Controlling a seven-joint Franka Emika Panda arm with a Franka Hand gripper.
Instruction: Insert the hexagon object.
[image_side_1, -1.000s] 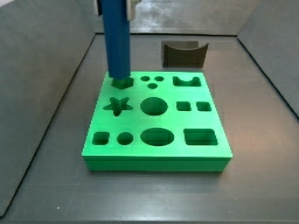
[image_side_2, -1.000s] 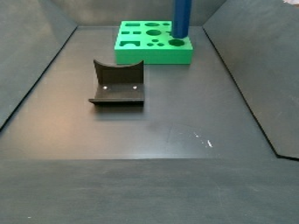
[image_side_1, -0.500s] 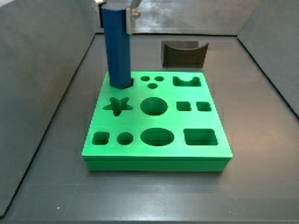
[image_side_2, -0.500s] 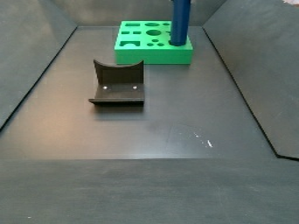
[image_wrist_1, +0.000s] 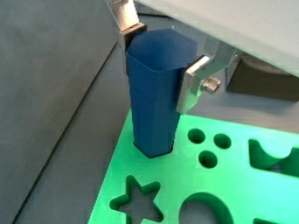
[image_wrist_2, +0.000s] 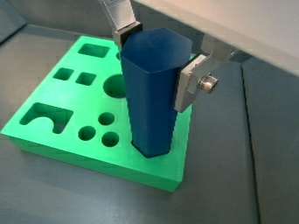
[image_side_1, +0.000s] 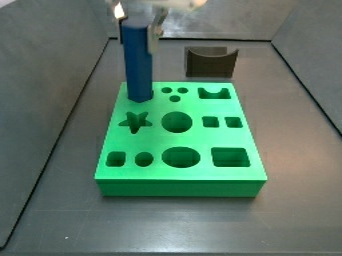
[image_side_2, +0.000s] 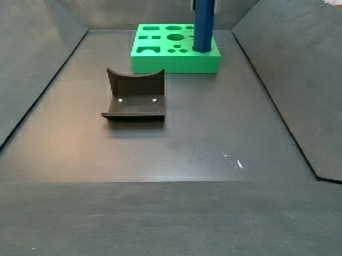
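- The hand (image_wrist_1: 159, 54) is gripping the top of the hexagon object (image_wrist_1: 155, 101), its two silver fingers (image_wrist_1: 193, 80) pressing on opposite facets of the blue bar; in both wrist views the plates are sitting flush against it, so it is clenched on the piece, not released.
- The hexagon object is hanging straight below the hand, its long axis standing upright and square to the green board (image_wrist_2: 52, 109).
- Its lower end is sitting in the corner region of the board, at the hole beside the three small round holes (image_wrist_1: 205, 149) and behind the star-shaped hole (image_wrist_1: 135, 198).
- In a side view the bar (image_side_1: 136, 62) is rising from that same back corner, with the hand (image_side_1: 138, 12) blurred above it; from the opposite side the bar (image_side_2: 205, 25) is standing at the board's (image_side_2: 167, 60) near edge.
- The foot seems to be entering the hole already, though how deep it is reaching cannot be told, as the bar is hiding the opening.
- My judgement: the coming move is turning on keeping that long axis vertical while pressing straight down, with the facets lined up to the hole.
- The fixture (image_side_2: 134, 96) is standing well apart on the bench (image_side_2: 201, 190).
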